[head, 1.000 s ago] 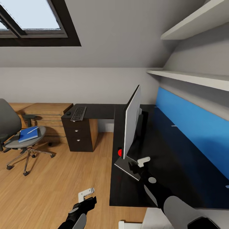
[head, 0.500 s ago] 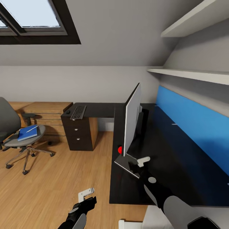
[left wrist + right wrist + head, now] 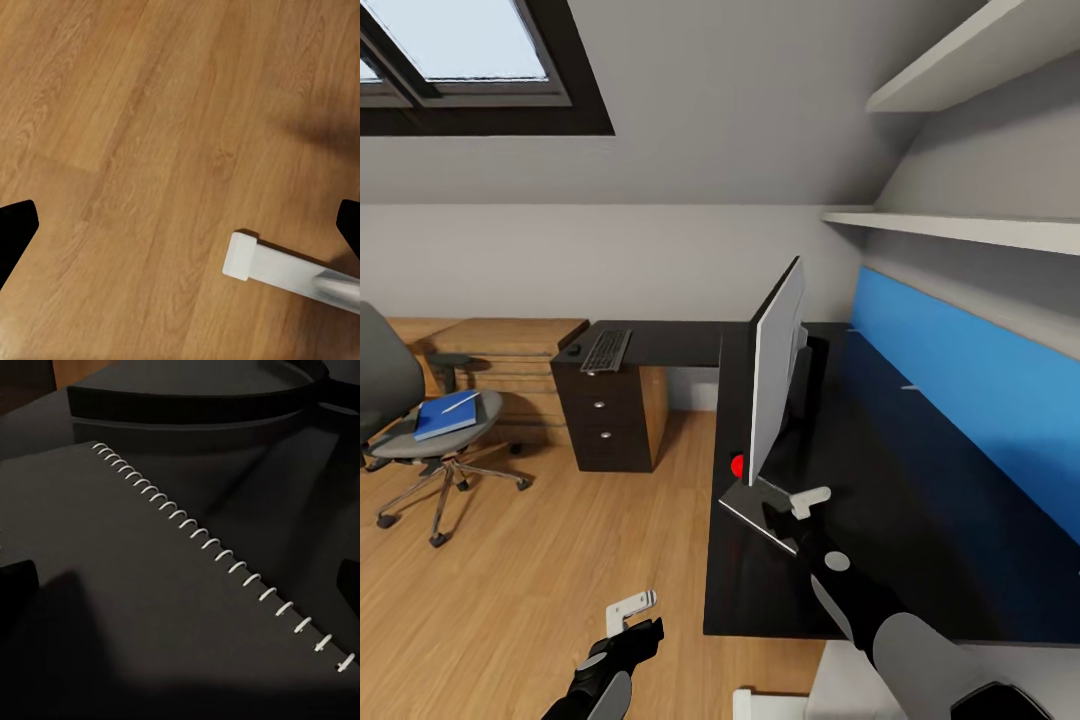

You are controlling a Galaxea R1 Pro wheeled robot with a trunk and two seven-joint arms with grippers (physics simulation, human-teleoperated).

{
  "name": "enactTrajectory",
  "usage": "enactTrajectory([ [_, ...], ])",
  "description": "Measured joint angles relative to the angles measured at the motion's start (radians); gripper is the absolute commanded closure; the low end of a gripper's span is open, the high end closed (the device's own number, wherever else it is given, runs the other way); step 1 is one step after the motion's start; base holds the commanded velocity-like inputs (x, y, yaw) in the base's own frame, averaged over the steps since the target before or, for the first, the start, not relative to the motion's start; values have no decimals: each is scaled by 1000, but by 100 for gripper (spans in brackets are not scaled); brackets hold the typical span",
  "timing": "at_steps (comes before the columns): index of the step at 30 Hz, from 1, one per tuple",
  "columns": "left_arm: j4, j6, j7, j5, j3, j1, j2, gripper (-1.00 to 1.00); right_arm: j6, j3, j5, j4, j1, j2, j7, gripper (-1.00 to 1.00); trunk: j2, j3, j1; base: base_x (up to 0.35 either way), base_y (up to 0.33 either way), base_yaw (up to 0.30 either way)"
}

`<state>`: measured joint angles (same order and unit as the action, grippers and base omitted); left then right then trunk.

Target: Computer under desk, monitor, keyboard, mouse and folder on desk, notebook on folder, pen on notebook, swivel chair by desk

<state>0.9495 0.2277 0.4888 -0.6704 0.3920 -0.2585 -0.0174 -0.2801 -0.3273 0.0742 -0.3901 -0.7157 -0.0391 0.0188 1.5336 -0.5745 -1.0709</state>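
The L-shaped tabletop (image 3: 880, 560) is glossy black, one wing running away from the right pincer (image 3: 807, 503) along a blue wall panel (image 3: 970, 420), the other wing turning off to that pincer's left over a black drawer unit (image 3: 605, 425). Wood plank floor (image 3: 520, 590) lies under the left pincer (image 3: 632, 612), and a sloped ceiling with a skylight (image 3: 460, 50) and two white shelves (image 3: 960, 230) close the room above.

The monitor (image 3: 775, 385) stands upright on the tabletop just beyond the right pincer, seen edge-on, its long axis running away from the robot and its silver-white back turned toward the blue wall panel. The swivel chair (image 3: 420, 440) sits well apart, far to the left of both pincers, on the floor. On its seat lies the blue folder (image 3: 445, 417) with the white pen (image 3: 460, 403) across it, slanted.

The keyboard (image 3: 606, 351) lies on the far wing above the drawers, long axis pointing away — the small black mouse (image 3: 574, 350) is just beside it.

The right wrist view looks down on a dark spiral-bound notebook (image 3: 135, 607) lying flat, its white wire binding (image 3: 225, 555) running diagonally. The right pincer hovers over it, its jaws wide and empty. The left pincer hangs wide open over bare floor.
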Motion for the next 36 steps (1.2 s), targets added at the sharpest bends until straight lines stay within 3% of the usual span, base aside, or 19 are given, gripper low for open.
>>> enactTrajectory([
  [14,0,0,1,0,0,0,0,-100,1,-1,0,-37,0,0,2,-100,63,-28,-34,0,0,0],
  [28,0,0,0,0,-1,0,0,-100,2,-1,0,-38,0,0,3,-100,63,-28,-35,-5,0,0],
  [36,0,0,-1,0,0,0,0,-100,1,1,2,-36,0,0,4,-100,63,-28,-35,-213,0,0],
])
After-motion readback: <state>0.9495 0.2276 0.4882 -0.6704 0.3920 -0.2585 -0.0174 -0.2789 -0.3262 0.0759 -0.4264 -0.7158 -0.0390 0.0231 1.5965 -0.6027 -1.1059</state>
